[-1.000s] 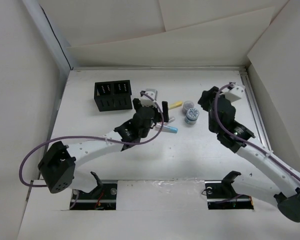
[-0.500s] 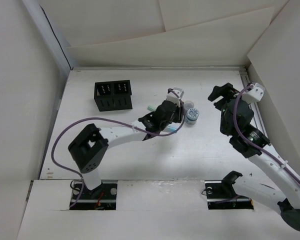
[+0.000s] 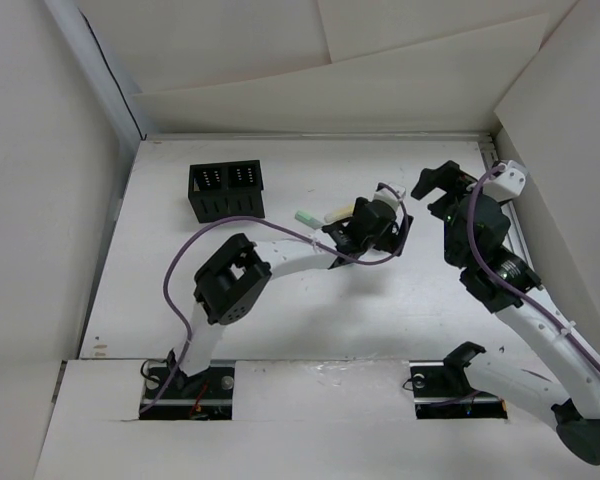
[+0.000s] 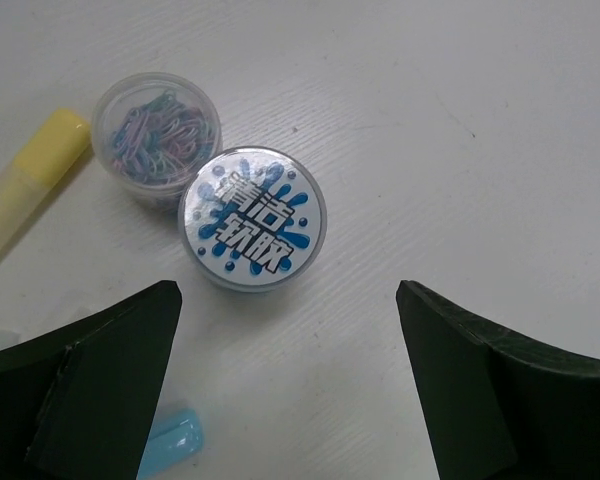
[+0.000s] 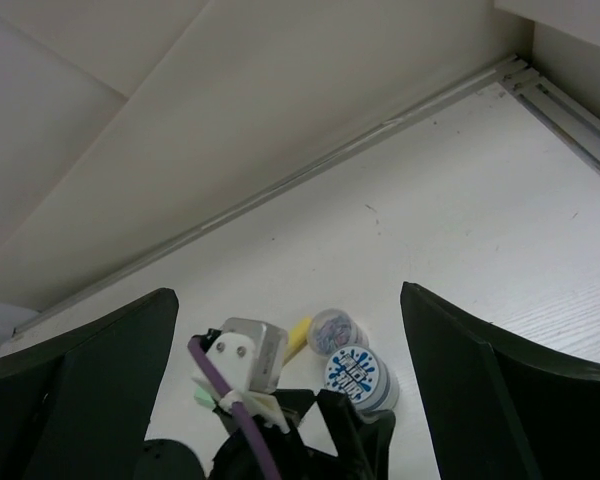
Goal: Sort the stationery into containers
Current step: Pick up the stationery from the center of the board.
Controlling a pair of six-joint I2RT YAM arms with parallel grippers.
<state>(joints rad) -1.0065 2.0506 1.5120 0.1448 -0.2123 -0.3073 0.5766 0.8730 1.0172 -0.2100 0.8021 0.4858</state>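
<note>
My left gripper (image 4: pixel 290 390) is open low over the table, nothing between its black fingers (image 4: pixel 100 390). Just ahead of it stands a round pot with a blue-and-white label (image 4: pixel 252 218), touching a clear tub of paper clips (image 4: pixel 155 135). A yellow marker (image 4: pixel 25 185) lies to the left, and a blue-ended marker tip (image 4: pixel 175 440) shows by the left finger. From above, the left gripper (image 3: pixel 385 222) covers the pots; a pale green marker (image 3: pixel 307 216) and a yellowish one (image 3: pixel 338 212) lie behind it. The black organizer (image 3: pixel 226 190) stands far left. My right gripper (image 3: pixel 442 188) hangs open and empty.
In the right wrist view the left arm's wrist camera (image 5: pixel 245 355) and purple cable (image 5: pixel 230 410) sit between the right fingers, with the labelled pot (image 5: pixel 358 375) beyond. A raised rail (image 3: pixel 510 235) runs along the table's right edge, and white walls close the back.
The left arm has swung right, from over the markers to the two round pots, and its jaws stand open now. The right gripper has opened wider and shifted slightly.
</note>
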